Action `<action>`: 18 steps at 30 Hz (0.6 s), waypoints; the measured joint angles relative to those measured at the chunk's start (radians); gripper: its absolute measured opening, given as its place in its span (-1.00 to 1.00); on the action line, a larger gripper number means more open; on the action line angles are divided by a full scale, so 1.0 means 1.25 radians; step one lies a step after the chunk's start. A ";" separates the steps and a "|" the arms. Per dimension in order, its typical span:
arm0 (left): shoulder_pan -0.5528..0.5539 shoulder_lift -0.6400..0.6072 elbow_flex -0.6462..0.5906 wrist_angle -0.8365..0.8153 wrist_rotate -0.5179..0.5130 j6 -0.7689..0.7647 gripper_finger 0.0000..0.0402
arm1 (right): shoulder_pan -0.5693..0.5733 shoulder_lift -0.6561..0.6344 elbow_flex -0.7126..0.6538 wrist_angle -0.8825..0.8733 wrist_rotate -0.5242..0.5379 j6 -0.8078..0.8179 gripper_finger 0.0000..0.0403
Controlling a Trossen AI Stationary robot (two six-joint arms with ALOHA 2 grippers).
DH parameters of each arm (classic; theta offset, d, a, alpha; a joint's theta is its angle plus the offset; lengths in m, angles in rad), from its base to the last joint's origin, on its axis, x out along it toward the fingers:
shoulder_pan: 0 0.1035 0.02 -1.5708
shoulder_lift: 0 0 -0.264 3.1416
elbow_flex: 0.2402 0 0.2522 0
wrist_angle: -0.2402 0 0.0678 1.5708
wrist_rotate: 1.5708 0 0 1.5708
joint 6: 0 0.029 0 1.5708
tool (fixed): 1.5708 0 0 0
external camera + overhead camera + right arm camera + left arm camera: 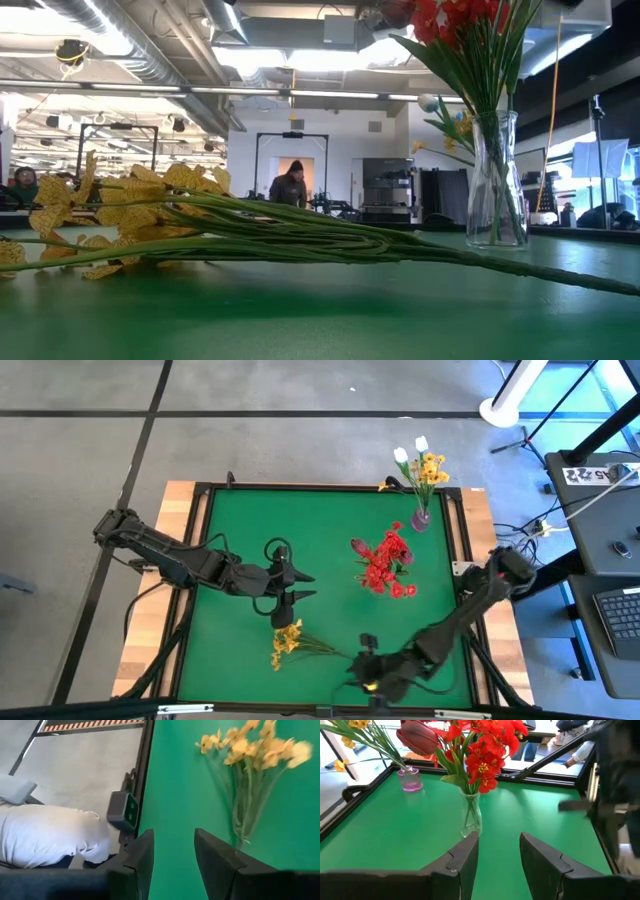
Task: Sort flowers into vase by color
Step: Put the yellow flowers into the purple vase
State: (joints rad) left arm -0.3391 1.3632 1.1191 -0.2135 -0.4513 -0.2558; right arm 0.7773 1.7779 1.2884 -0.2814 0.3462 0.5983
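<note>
Looking down, my left gripper (pixel 300 586) is part open and empty mid-mat; my right gripper (pixel 366 643) is part open beside the lying yellow spray (pixel 288 641). Low down, its stems run off-picture. No writing reads clearly.

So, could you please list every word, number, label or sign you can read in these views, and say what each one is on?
White card on the grey desk: dark characters, perhaps digits, too blurred to read.
Orange-and-black striped strip on the floor: a marking only, no words.
No other text shows in any view.
</note>
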 joint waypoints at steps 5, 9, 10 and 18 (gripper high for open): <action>-0.019 0.000 0.000 -0.001 0.000 -0.003 -0.31 | -0.064 0.083 -0.001 0.025 -0.062 0.025 -0.30; -0.039 0.000 0.000 -0.001 0.000 -0.005 -0.31 | -0.108 0.125 0.000 0.005 -0.043 0.075 -0.30; -0.043 0.000 0.000 -0.001 0.000 -0.005 -0.31 | -0.118 0.136 0.000 0.002 -0.050 0.078 -0.30; -0.058 0.000 0.000 -0.001 0.000 -0.010 -0.31 | -0.177 0.209 0.001 -0.006 -0.145 0.087 -0.22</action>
State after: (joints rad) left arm -0.4110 1.3632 1.1191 -0.2146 -0.4511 -0.2685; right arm 0.5564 2.0392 1.2896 -0.2893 0.1650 0.7071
